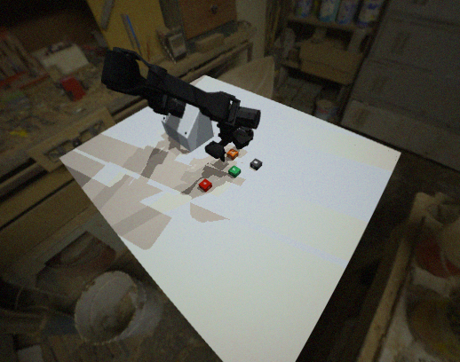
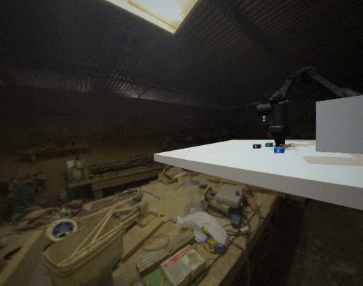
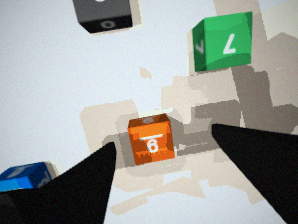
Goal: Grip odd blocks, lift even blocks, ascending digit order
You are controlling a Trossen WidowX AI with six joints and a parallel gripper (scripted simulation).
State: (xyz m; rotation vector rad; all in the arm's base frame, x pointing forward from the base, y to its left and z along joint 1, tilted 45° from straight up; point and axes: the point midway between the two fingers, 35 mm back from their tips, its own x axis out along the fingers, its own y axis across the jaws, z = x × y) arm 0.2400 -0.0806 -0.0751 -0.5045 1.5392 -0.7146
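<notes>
My gripper (image 1: pixel 231 152) (image 2: pixel 279 144) (image 3: pixel 164 138) is spread open and holds nothing, its fingers low on either side of the orange block (image 1: pixel 233 154) (image 2: pixel 282 145) (image 3: pixel 152 145), which sits on the table (image 1: pixel 273 271) (image 2: pixel 215 159) (image 3: pixel 65 65). The green block (image 1: pixel 234 171) (image 2: pixel 268 144) (image 3: pixel 223 42), marked 7, and the black (image 1: pixel 256 164) (image 2: pixel 256 146) (image 3: pixel 106 17), blue (image 2: pixel 279 150) (image 3: pixel 26 177) and red (image 1: pixel 205 185) blocks rest apart from it.

The orange block (image 1: pixel 233 153) (image 2: pixel 282 145) (image 3: pixel 151 142) is sitting near the wrist frame's centre, its barred white 6 or 9 showing. The green block (image 1: pixel 234 171) (image 2: pixel 268 144) (image 3: pixel 227 42), marked 7, is resting upper right; the black block (image 1: pixel 256 164) (image 2: pixel 256 146) (image 3: pixel 105 16), upper left; the blue block (image 2: pixel 279 150) (image 3: pixel 25 177), lower left. In the top view, the red block (image 1: pixel 205 184) is lying left of the green one.
</notes>
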